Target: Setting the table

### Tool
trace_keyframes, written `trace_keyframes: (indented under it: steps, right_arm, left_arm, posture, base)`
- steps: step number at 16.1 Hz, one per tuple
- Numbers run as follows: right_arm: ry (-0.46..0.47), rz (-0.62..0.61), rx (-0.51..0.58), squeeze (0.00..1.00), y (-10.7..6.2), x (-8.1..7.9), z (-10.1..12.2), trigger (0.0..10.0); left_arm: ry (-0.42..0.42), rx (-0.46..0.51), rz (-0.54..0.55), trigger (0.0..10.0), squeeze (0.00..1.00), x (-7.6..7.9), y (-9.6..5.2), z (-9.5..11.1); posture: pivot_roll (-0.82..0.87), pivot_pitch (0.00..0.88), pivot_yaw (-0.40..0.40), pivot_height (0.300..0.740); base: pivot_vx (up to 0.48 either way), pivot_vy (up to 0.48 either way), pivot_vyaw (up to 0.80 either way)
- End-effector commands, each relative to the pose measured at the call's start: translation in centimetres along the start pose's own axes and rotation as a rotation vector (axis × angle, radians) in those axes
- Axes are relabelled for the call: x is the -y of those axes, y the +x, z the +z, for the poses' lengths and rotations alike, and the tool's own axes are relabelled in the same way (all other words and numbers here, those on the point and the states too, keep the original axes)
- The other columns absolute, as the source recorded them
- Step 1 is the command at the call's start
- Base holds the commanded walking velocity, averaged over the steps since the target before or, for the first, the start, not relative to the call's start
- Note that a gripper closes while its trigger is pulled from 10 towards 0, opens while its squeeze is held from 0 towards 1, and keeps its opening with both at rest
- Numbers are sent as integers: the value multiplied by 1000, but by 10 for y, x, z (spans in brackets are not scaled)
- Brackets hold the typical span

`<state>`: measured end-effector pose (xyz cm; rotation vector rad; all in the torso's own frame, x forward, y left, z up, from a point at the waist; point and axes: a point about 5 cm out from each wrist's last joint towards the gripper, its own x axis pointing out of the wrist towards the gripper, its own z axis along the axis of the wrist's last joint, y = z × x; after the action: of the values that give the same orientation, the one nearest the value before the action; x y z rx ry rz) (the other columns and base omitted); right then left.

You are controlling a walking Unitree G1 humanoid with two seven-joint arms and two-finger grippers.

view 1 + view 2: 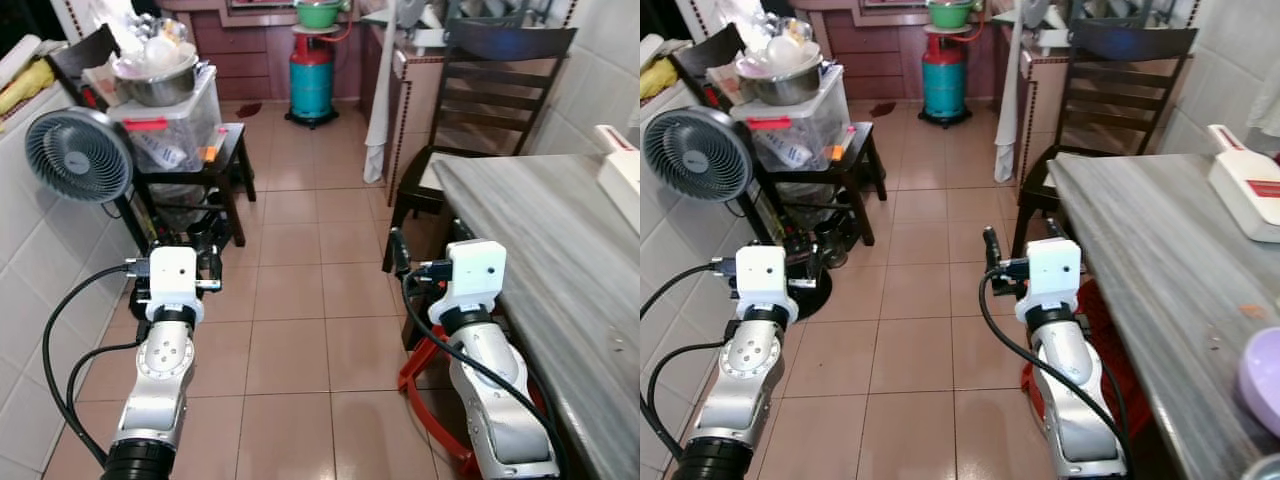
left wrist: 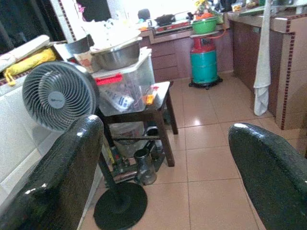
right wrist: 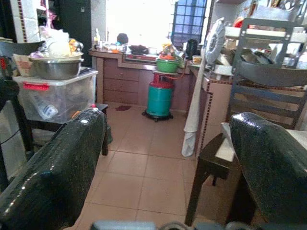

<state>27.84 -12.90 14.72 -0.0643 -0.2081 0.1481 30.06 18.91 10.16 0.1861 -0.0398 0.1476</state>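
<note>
Both hands are held out in front of the robot above the tiled floor (image 1: 300, 330), and both are empty. The left hand (image 2: 163, 172) has its two black fingers (image 2: 57, 182) spread wide apart, with nothing between them. The right hand (image 3: 168, 163) is open in the same wide way and also holds nothing.

Just to the right of the right hand runs the long grey table (image 1: 1160, 260), and its edge is close beside this arm. On the table, behind the right hand and near the robot's body, a pale purple bowl (image 1: 1262, 378) lies at the edge of the right eye view. I judge it is plastic, so light, stiff and not fragile, but smooth; the best hold is probably on the rim, one finger inside and one outside. Only part of it is visible, so I cannot tell its depth.

Further along the table, ahead and to the right of the right hand, rests a white box with a red mark (image 1: 1250, 195). It looks stiff; I cannot tell its weight.

Ahead of the right hand a dark wooden chair (image 1: 490, 110) stands at the table's end. Ahead of the left hand is a standing fan (image 1: 80, 155), then a low dark stool (image 1: 225, 165) carrying a clear plastic bin (image 1: 170, 130) with a metal bowl (image 1: 160, 82) on top. The metal bowl seems piled with things, so it can be heavy and slippery. Farthest is a green gas cylinder (image 1: 312, 85).
</note>
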Motion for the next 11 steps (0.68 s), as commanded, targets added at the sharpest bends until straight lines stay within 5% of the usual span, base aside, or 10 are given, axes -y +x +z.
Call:
trace_keyframes:
  steps: [1,11]
  right_arm:
    - [6,-1,-3,0,2,-1,0,10000]
    - [8,-4,-7,0,2,-1,-1,10000]
  left_arm:
    - [3,-9,1,10000,0,0,2,0]
    - [8,-13,2,10000,0,0,3,-1]
  posture:
    - [-45,0,15,740]
    - [-45,0,15,740]
  base:
    - [0,0,0]
    - [0,314,0]
